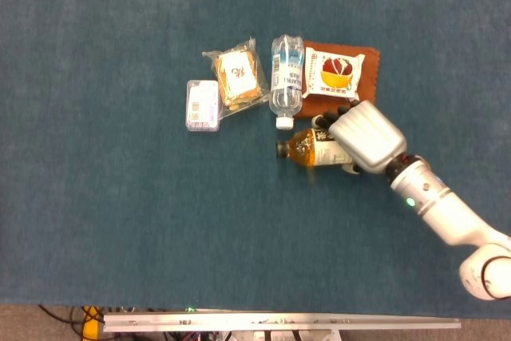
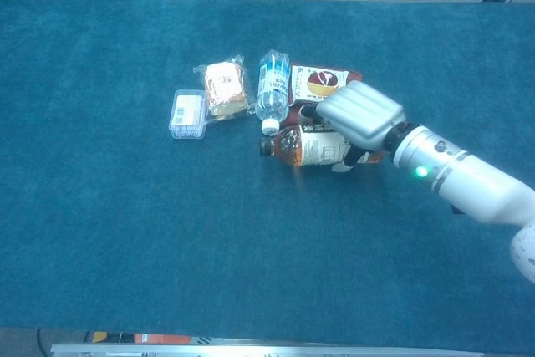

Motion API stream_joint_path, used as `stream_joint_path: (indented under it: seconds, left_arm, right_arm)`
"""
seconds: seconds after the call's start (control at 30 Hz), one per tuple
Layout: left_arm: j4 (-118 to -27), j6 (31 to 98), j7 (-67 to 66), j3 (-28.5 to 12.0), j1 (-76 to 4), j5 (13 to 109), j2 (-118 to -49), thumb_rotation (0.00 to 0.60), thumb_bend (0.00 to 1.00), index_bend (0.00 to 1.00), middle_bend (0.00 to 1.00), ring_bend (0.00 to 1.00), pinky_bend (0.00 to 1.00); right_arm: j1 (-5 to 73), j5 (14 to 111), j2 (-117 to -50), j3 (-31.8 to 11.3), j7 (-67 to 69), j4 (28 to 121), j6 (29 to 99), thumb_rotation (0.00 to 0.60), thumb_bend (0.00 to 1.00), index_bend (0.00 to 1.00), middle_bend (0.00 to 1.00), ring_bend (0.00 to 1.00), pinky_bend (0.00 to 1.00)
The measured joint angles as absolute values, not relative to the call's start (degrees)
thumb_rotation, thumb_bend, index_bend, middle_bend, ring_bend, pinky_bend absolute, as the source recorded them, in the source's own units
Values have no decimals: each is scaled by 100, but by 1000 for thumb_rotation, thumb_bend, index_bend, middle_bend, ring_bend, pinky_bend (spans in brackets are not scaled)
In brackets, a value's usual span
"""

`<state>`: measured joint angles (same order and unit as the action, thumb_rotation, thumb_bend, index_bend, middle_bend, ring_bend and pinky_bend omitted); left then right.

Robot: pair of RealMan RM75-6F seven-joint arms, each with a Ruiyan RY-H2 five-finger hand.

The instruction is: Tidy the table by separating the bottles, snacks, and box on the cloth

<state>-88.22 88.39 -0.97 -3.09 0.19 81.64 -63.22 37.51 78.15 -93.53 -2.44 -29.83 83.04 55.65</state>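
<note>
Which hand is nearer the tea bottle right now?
Right. The right hand lies over the tea bottle, fingers wrapped around its body. The left hand shows in neither view, so its position can't be told.

The right arm point(image 1: 447, 213) comes in from about 4 o'clock and reaches toward 10 o'clock. A green light shines on its wrist point(image 1: 409, 201). The right hand point(image 1: 363, 137) lies palm down, its fingers point(image 1: 339, 109) curled over a tea bottle point(image 1: 307, 148) and gripping it. The left hand is not visible.
</note>
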Motion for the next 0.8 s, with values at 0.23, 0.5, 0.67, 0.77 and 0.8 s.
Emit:
stream_joint_path:
  seconds: [0.23, 0.5, 0.67, 0.77, 0.8]
  left_arm:
    - [-8831, 8791, -124, -320, -4, 8156, -6323, 600, 418, 109, 123, 65, 37]
    - [-8811, 8684, -156, -318, -87, 8204, -6376, 600, 418, 109, 124, 65, 38]
    - [-8790, 8640, -166, -321, -117, 8202, -6403, 600, 418, 109, 124, 65, 37]
    - [-8780, 8635, -158, -320, -116, 8194, -6403, 600, 418, 109, 124, 65, 38]
    - [-8776, 8639, -152, -319, -112, 8193, -6400, 600, 418, 109, 124, 65, 38]
  right_arm:
    - [3580, 7821, -8762, -311, -2803, 8676, 5870, 600, 80, 538, 484, 507, 711]
    - [3416, 7264, -8161, -524, -2888, 8934, 6013, 600, 80, 537, 484, 507, 711]
    - [3408, 6954, -8067, -605, -3009, 8956, 5942, 600, 79, 537, 484, 507, 711]
    - [3457, 6963, -8134, -568, -3081, 8926, 5862, 600, 79, 537, 484, 507, 711]
    - [3476, 6980, -8168, -548, -3102, 8917, 5836, 600, 79, 537, 484, 507, 711]
